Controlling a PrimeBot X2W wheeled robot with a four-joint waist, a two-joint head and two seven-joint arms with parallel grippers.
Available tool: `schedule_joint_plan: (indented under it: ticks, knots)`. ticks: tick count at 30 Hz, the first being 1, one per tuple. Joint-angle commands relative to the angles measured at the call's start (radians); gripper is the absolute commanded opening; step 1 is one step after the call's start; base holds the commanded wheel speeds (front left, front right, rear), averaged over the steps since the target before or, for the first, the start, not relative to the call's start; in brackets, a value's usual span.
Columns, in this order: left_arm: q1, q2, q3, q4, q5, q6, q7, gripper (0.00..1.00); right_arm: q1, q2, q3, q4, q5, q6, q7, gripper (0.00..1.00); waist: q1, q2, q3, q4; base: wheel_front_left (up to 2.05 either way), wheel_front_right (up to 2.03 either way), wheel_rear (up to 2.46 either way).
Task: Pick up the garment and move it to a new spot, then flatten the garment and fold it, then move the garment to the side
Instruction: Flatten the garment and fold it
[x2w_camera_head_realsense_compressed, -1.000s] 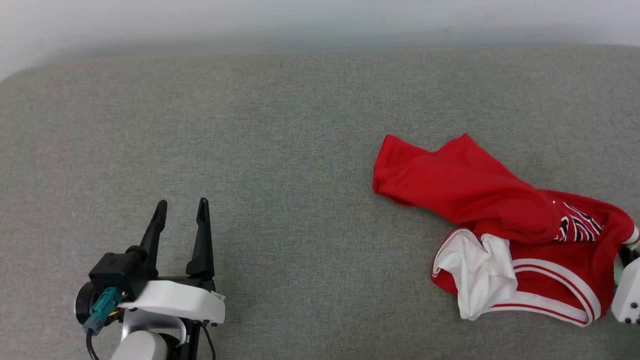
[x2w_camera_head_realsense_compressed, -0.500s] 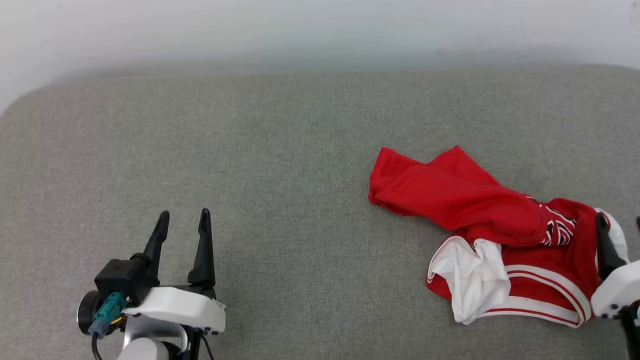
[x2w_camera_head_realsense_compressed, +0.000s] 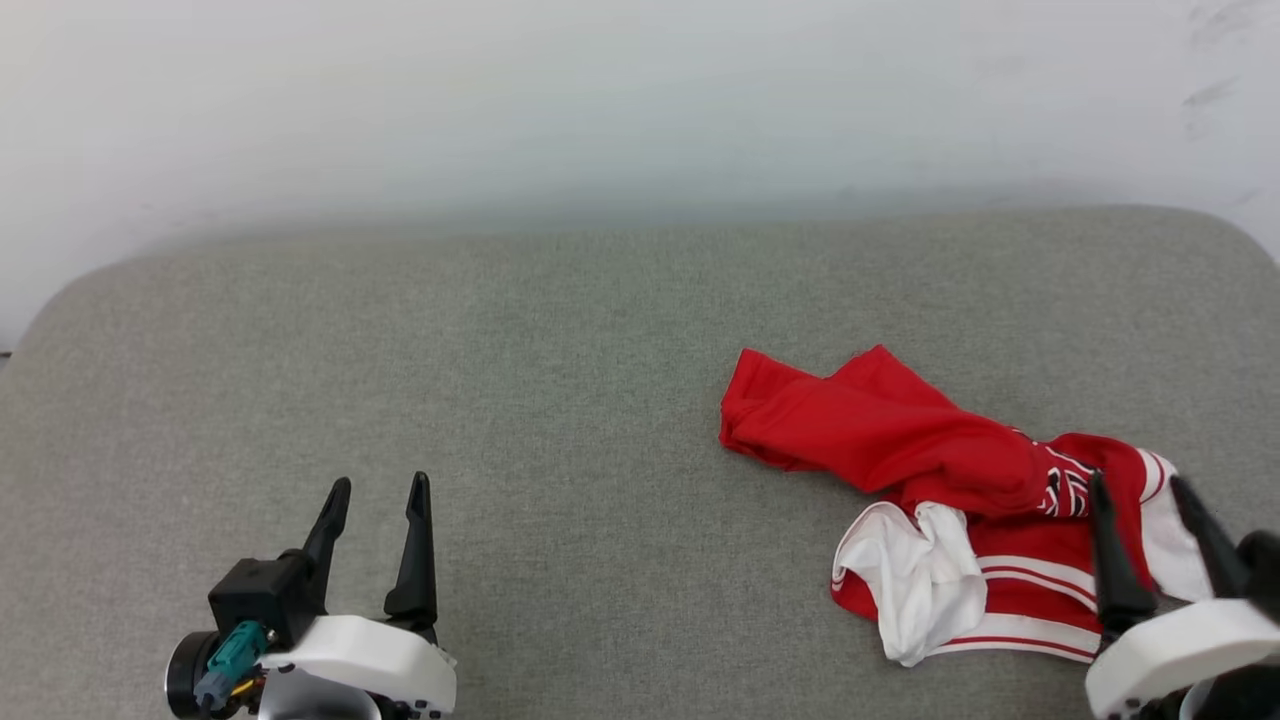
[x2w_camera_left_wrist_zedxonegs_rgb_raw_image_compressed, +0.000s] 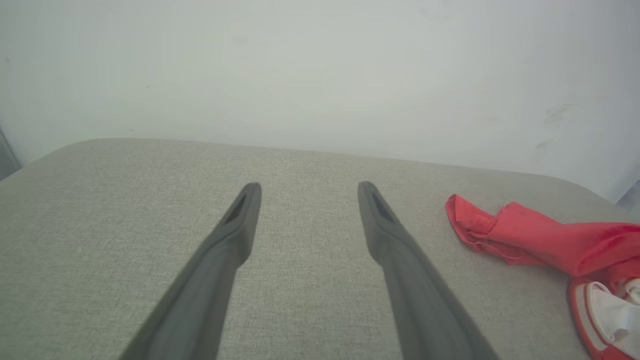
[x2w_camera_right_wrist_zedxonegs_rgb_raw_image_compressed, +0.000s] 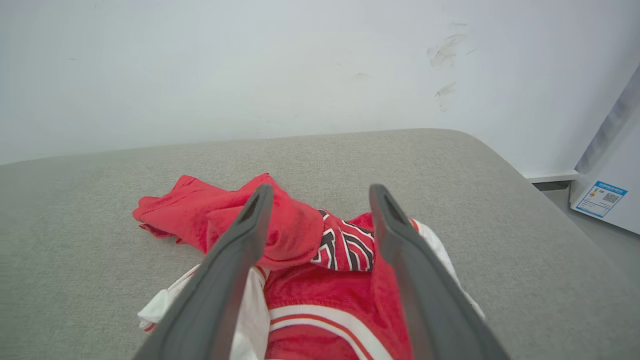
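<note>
Lying crumpled at the right of the grey fabric-covered table (x2w_camera_head_realsense_compressed: 500, 350), head view: red jersey T-shirt with white sleeves (x2w_camera_head_realsense_compressed: 930, 450); left gripper (x2w_camera_head_realsense_compressed: 381, 482) wide, well apart. Left wrist view: fingers over bare fabric. Right wrist view: right gripper (x2w_camera_right_wrist_zedxonegs_rgb_raw_image_compressed: 321, 187) wide, empty, over the shirt.

We hold our left tool (x2w_camera_head_realsense_compressed: 380, 487) at seven o'clock in the head view, its two dark fingers (x2w_camera_head_realsense_compressed: 415, 545) spread apart and pointing roughly toward twelve. Our right tool (x2w_camera_head_realsense_compressed: 1140, 487) sits at four o'clock, likewise parted, leaning slightly toward eleven.
</note>
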Motion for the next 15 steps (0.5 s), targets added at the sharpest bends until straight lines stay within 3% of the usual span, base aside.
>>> schedule_joint_plan:
  ticks: [1,5,11,15]
  knots:
    - [0.014,0.003,-0.004,-0.001,-0.004,0.002,0.002,1.0,0.022,0.005,0.008,-0.01,0.0,-0.001,0.01,1.0,0.0001,0.0,-0.016,-0.006,0.0,0.0,0.0]
    - [0.029,0.005,-0.008,-0.007,-0.005,0.008,0.009,1.0,0.081,0.013,0.039,-0.04,0.021,-0.001,0.066,1.0,0.0001,0.0,-0.037,-0.012,0.0,0.0,0.0]
    - [0.027,0.006,-0.016,-0.016,-0.005,0.011,0.018,1.0,0.124,0.015,0.077,0.004,0.09,-0.001,0.264,1.0,0.0001,0.0,-0.04,-0.013,0.0,0.0,0.0]
    - [0.011,0.004,-0.024,-0.018,-0.006,0.004,0.021,1.0,0.093,-0.028,0.111,0.046,0.124,-0.001,0.381,1.0,0.0001,0.0,-0.027,-0.001,0.0,0.0,0.0]
